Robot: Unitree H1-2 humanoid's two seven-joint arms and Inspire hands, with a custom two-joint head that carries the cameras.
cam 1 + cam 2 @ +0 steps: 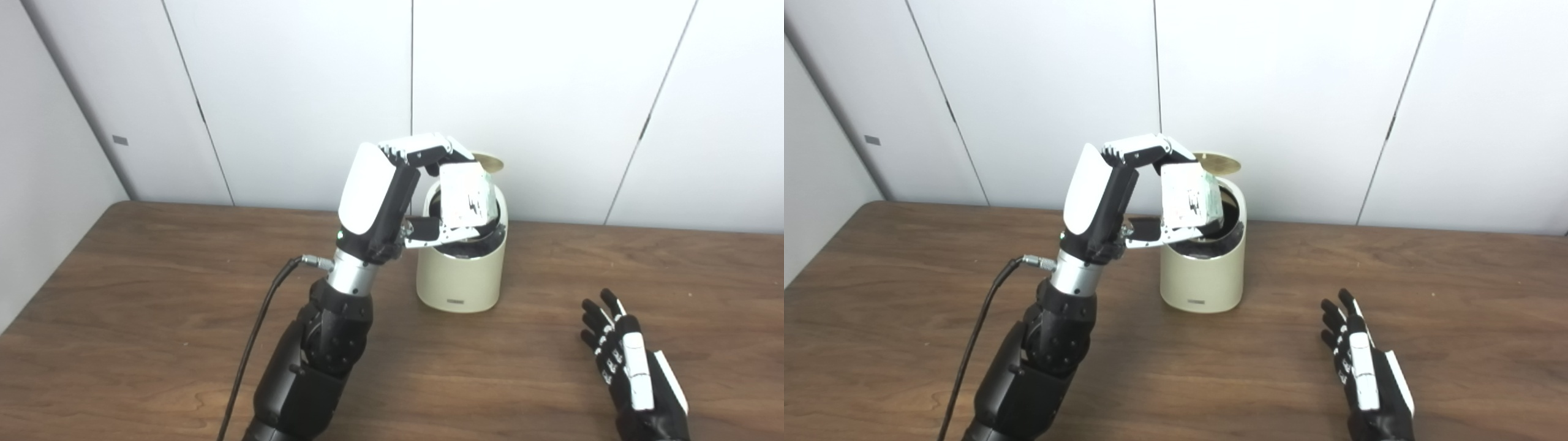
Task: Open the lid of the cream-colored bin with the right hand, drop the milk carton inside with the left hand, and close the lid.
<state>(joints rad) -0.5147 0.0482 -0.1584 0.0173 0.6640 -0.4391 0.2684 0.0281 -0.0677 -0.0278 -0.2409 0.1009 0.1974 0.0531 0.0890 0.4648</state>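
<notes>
Table: I see a dark brown wood-grain top, matte, running to a white panelled wall.
Left arm: black jointed segments rise from the bottom edge to a bare metal wrist collar; a black cable trails from the wrist.
Cream-colored bin: smooth, rounded cylinder, standing upright on the table near the wall, with a small label low on its front and a dark inner rim.
Left hand: glossy white back shell over black fingers; I read it as clamped on the milk carton, fingers over the top and thumb beneath.
Right hand: black with white plates, fingers spread and holding nothing, lying low over the table to the right of the bin and well apart from it.
Milk carton: white boxy pack with faint print, held directly above the bin's open mouth, its lower end well clear of the rim; its long axis runs roughly vertical, tilted a little.
Lid: thin cream disc, swung up behind the mouth, its edge showing above the carton.
</notes>
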